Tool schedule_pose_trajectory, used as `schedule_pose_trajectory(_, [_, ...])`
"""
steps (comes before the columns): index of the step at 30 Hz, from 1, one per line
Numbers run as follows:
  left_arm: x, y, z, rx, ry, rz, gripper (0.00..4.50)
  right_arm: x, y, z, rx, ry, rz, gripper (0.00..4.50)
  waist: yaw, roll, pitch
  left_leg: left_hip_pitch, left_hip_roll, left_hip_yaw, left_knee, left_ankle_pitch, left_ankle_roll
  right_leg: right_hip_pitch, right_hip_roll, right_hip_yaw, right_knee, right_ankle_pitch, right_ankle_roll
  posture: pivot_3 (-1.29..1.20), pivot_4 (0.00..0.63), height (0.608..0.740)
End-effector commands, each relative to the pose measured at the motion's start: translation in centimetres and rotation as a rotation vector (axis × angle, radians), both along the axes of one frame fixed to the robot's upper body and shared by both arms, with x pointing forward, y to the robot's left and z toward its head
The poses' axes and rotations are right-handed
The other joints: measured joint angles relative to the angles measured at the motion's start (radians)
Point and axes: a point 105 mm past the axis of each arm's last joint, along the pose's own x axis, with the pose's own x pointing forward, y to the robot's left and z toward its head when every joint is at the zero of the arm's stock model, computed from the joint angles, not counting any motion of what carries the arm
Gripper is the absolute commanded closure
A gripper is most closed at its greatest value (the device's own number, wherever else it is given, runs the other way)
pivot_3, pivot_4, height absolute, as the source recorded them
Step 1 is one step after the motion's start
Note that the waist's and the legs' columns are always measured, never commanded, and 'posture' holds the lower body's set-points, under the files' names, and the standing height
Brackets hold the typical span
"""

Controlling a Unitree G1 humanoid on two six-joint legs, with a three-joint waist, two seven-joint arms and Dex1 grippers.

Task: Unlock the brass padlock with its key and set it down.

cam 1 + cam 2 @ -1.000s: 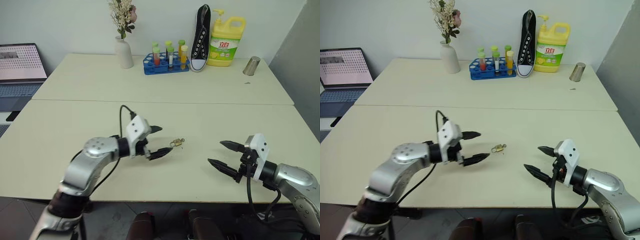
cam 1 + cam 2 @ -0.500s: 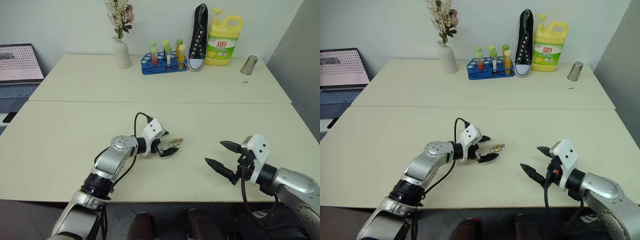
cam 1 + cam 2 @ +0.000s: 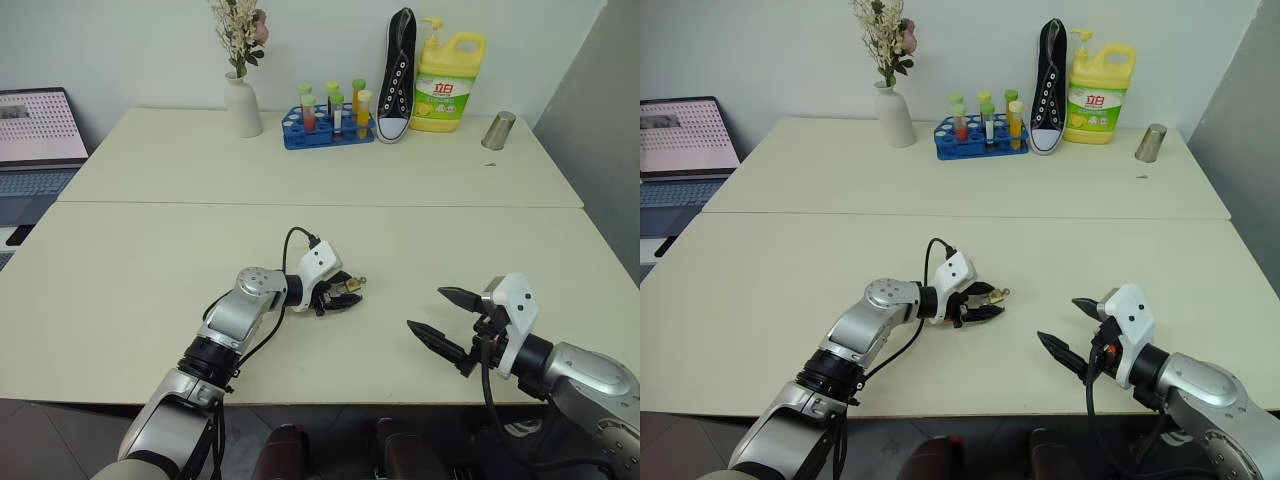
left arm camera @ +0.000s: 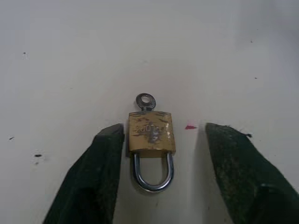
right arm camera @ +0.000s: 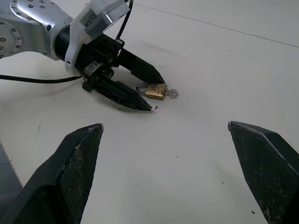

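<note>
Brass padlock lying flat on the matte cream table, between the left claw's fingers

The smooth, pale table (image 3: 120,260) lies below the right gripper (image 3: 440,315) near its front edge, its tapered black fingers spread wide and empty. Mid-table, the left gripper (image 4: 161,135) straddles the squarish, scuffed brass padlock (image 4: 151,132); one finger touches its side, the other stands apart. Its silvery curved shackle points toward the gripper; the key (image 4: 145,100), ring-ended, protrudes opposite.
</note>
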Motion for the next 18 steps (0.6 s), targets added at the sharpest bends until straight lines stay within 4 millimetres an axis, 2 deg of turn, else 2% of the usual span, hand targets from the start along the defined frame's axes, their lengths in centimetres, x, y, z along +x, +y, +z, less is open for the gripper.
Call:
schedule_pose_trajectory(1, [-0.2, 0.2, -1.1, 0.045, 0.03, -0.007, 2.27, -0.2, 0.3, 1.1, 0.007, -0.054, 0.009, 0.0, 0.0, 0.0, 0.0, 0.0, 0.0, 0.0, 0.0, 0.0, 0.0, 0.0, 0.0, 0.0, 0.0, 0.0, 0.0, 0.0, 0.15, 0.74])
schedule_pose_trajectory(5, [-0.6, 0.1, -1.3, 0.057, 0.03, -0.033, 3.53, -0.2, 0.2, 1.2, 0.006, -0.059, 0.009, 0.0, 0.0, 0.0, 0.0, 0.0, 0.0, 0.0, 0.0, 0.0, 0.0, 0.0, 0.0, 0.0, 0.0, 0.0, 0.0, 0.0, 0.15, 0.74])
schedule_pose_trajectory(11, [-1.6, 0.2, -1.0, 0.047, 0.015, -0.108, 3.54, 0.0, 0.2, 1.3, -0.007, -0.074, 0.017, 0.0, 0.0, 0.0, 0.0, 0.0, 0.0, 0.0, 0.0, 0.0, 0.0, 0.0, 0.0, 0.0, 0.0, 0.0, 0.0, 0.0, 0.15, 0.74])
schedule_pose_trajectory(14, [-2.0, -0.4, 0.2, -0.002, -0.078, -0.167, 3.54, 0.2, 0.1, 1.4, -0.018, -0.094, 0.021, 0.0, 0.0, 0.0, 0.0, 0.0, 0.0, 0.0, 0.0, 0.0, 0.0, 0.0, 0.0, 0.0, 0.0, 0.0, 0.0, 0.0, 0.15, 0.74])
schedule_pose_trajectory(17, [-3.2, -0.3, 2.8, -0.028, -0.273, -0.291, 3.54, 0.3, 0.3, 1.7, -0.051, -0.145, 0.045, 0.0, 0.0, 0.0, 0.0, 0.0, 0.0, 0.0, 0.0, 0.0, 0.0, 0.0, 0.0, 0.0, 0.0, 0.0, 0.0, 0.0, 0.15, 0.74])
schedule_pose_trajectory(18, [-4.1, -0.3, 4.4, -0.05, -0.422, -0.379, 3.54, 0.2, 0.5, 1.7, -0.065, -0.154, 0.064, 0.0, 0.0, 0.0, 0.0, 0.0, 0.001, 0.0, 0.0, 0.0, 0.0, 0.0, 0.0, 0.0, 0.0, 0.0, 0.0, 0.0, 0.15, 0.74])
